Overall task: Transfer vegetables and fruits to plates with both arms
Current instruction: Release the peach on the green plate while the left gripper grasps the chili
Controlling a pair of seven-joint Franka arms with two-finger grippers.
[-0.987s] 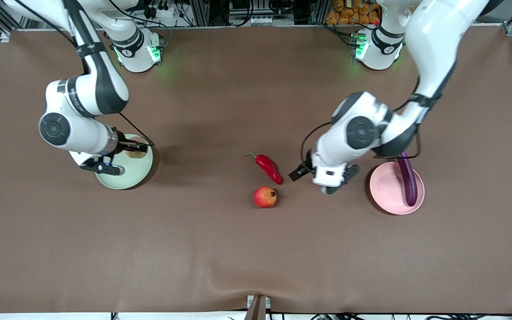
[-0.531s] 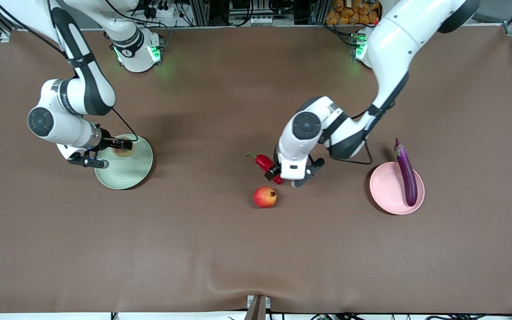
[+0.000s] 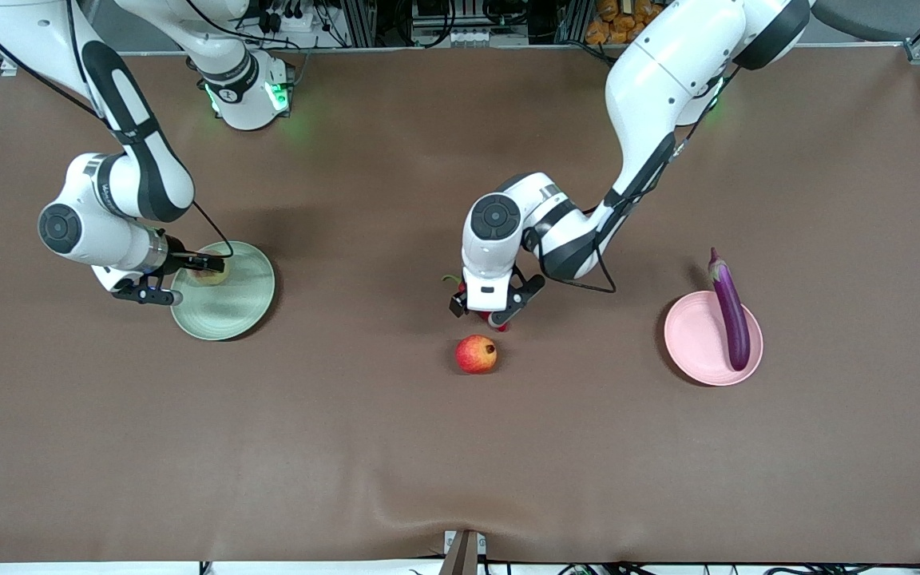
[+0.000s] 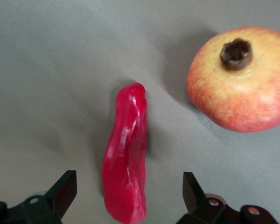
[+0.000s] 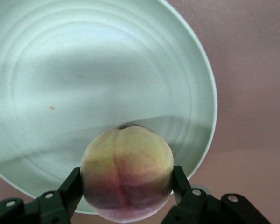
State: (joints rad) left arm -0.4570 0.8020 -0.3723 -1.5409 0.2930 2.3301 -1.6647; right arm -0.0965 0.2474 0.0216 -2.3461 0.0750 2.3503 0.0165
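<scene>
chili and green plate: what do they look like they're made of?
Wrinkled red chili pepper: probably moulded plastic; glossy skin with hard highlights, uniform colour. Round pale green plate: matte, faintly speckled with concentric ridges, so ceramic or melamine; can't tell which.

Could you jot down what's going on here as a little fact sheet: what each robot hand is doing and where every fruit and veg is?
left gripper: open, over the red chili pepper, fingers either side
right gripper: shut on the peach, over the green plate
pomegranate: on the table, nearer the front camera than the chili
eggplant: lying across the pink plate, stem end poking over the rim
still to move: chili, pomegranate
</scene>
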